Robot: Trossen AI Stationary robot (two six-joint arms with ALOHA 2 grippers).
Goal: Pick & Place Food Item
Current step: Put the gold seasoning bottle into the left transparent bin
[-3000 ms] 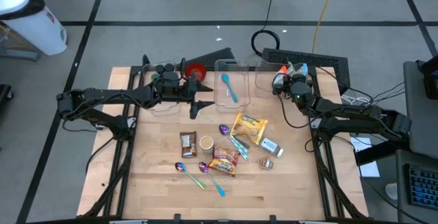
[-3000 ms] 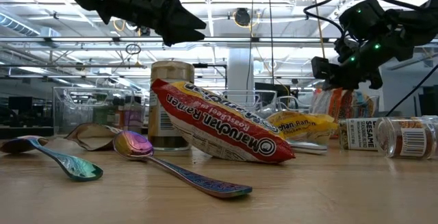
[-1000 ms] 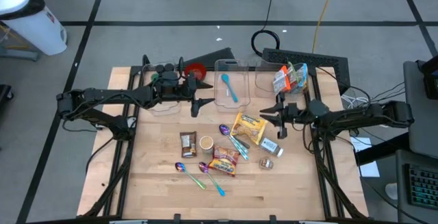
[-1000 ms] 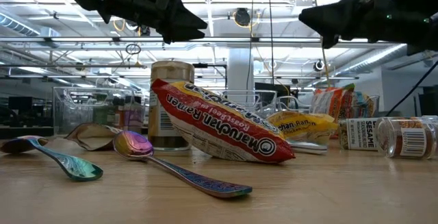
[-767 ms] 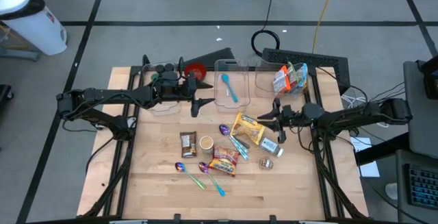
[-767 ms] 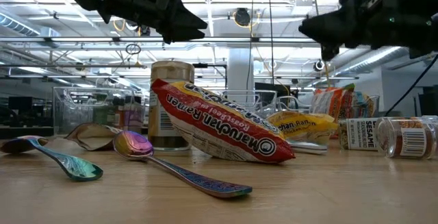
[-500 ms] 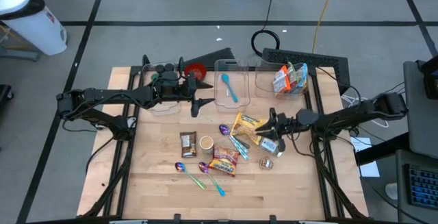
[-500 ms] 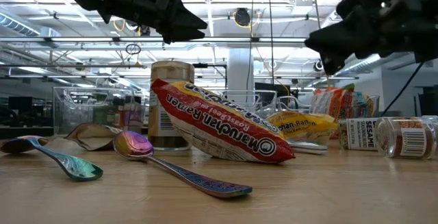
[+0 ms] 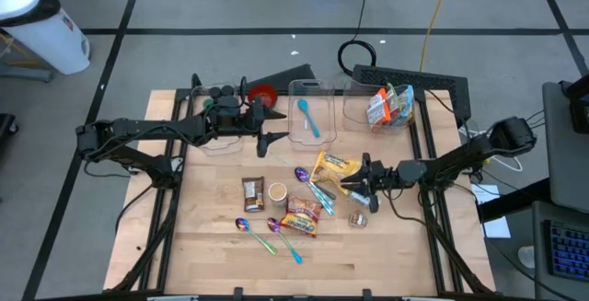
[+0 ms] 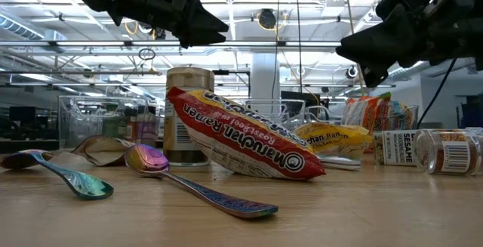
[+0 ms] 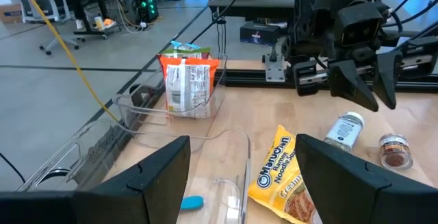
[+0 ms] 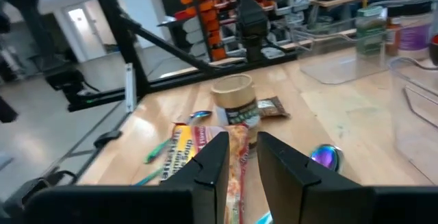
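Right gripper [image 9: 350, 184] raised over the table [image 9: 212, 246], fingers [image 12: 212, 162] standing a narrow gap apart and empty. Just beyond the fingertips, the yellow ramen packet [image 9: 334, 172], flat on the wood; right under the wrist, a clear-bodied seasoning bottle [image 9: 364, 197] on its side, and a small spice jar [image 9: 358, 219] just nearer the front edge. Farther ahead of the fingers: a purple spoon [image 9: 306, 179], a red Maruchan ramen packet [image 10: 241, 143], a tan-topped jar and a brown wrapper [image 9: 252, 192]. Behind and to the arm's side, a clear bin [image 9: 361, 108] holding an upright orange snack bag [image 9: 382, 105] (well apart from the gripper).

Left gripper [image 9: 273, 126] waiting at the back, raised, fingers [image 11: 161, 176] spread wide with nothing between them; beside it a clear tray [image 9: 296, 133] with a blue spoon [image 9: 307, 117].
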